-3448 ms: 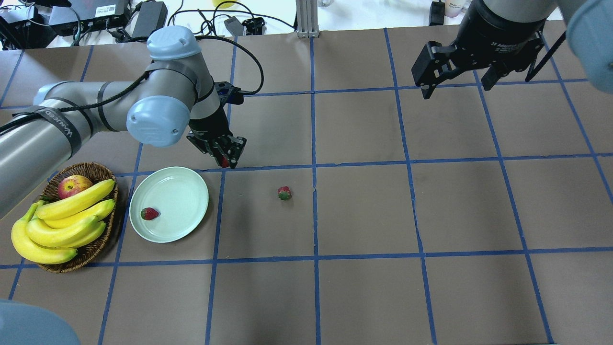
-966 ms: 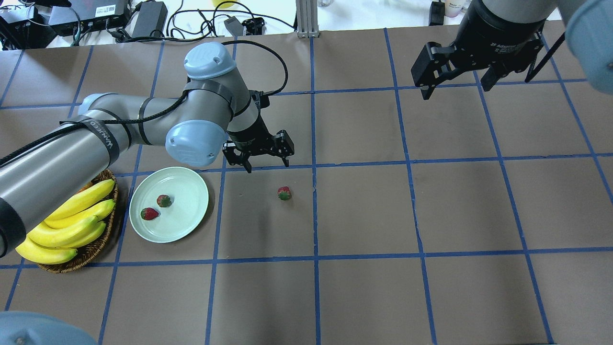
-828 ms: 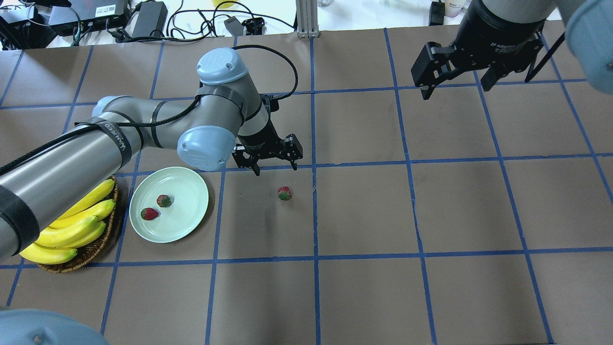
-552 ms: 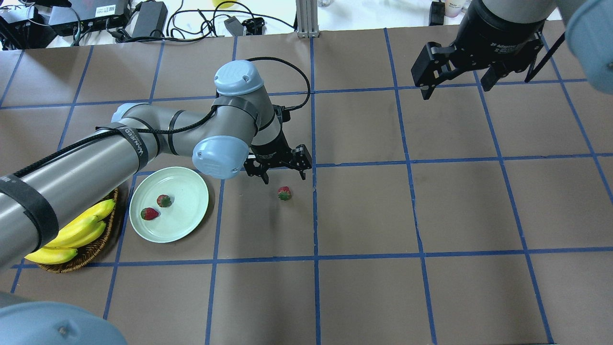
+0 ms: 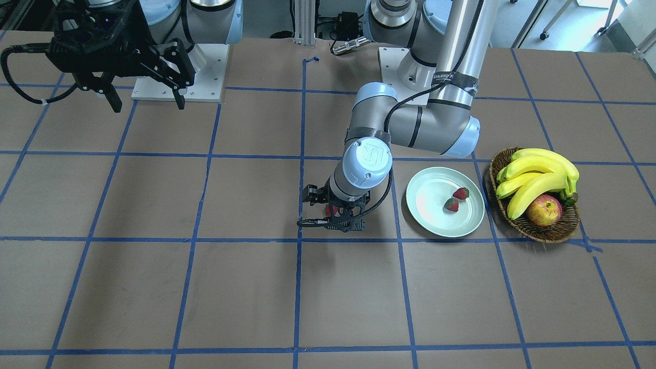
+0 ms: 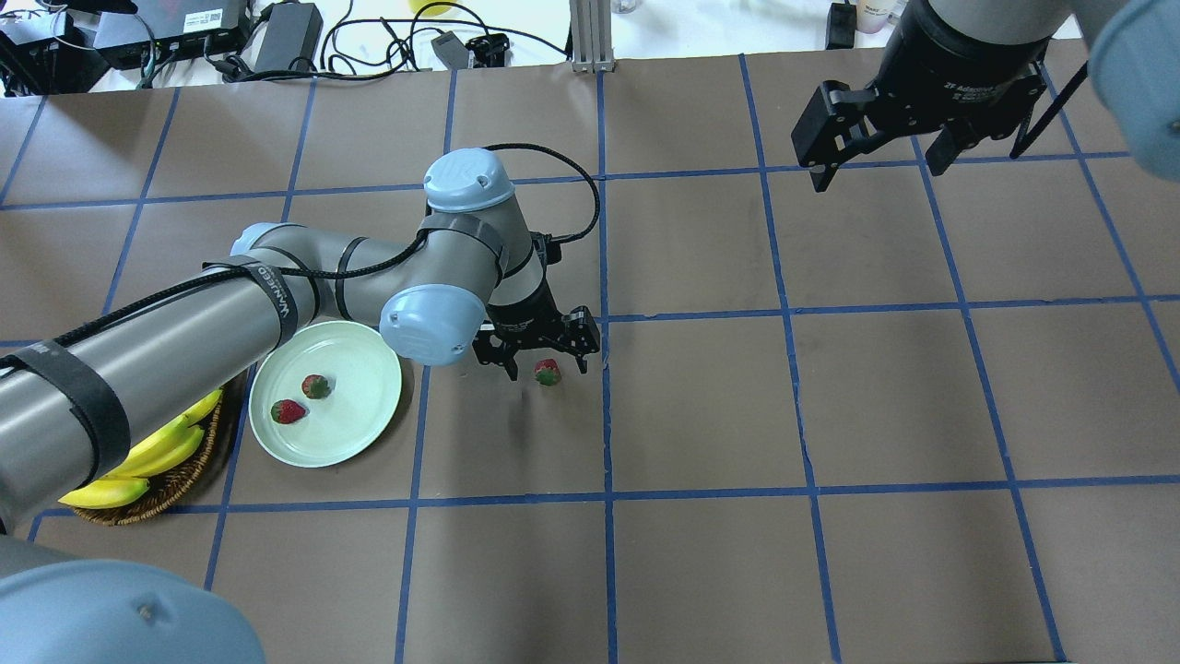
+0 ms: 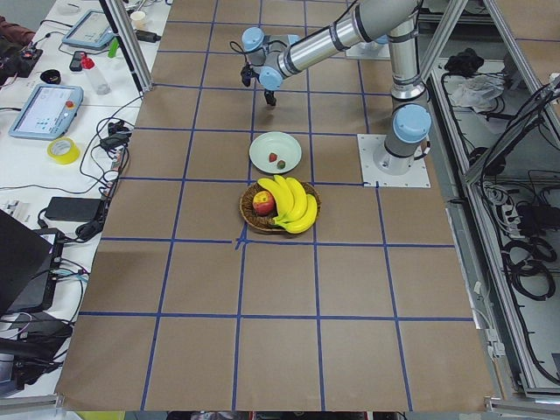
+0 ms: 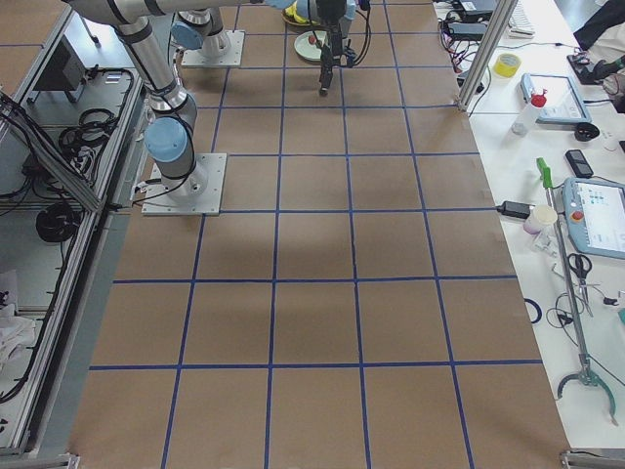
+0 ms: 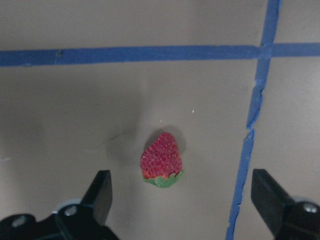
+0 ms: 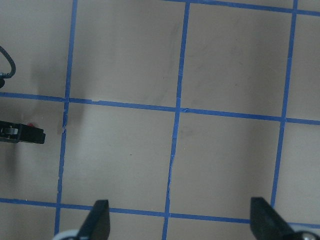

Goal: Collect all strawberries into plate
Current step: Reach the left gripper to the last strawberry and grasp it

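Note:
The pale green plate holds two strawberries, which also show in the front view. The third strawberry lies on the brown table to the plate's right. My left gripper is open and low over it, one finger on each side, not touching it. In the front view the left gripper partly hides this strawberry. My right gripper is open, empty and held high at the far right.
A wicker basket with bananas and an apple stands beside the plate, on the side away from the loose strawberry. My left arm passes over the basket and the plate's far edge. Cables and boxes lie beyond the table's far edge.
My left gripper let a second strawberry go into the plate, then moved right and down. Its open fingers now straddle the loose strawberry. The right arm has not moved.

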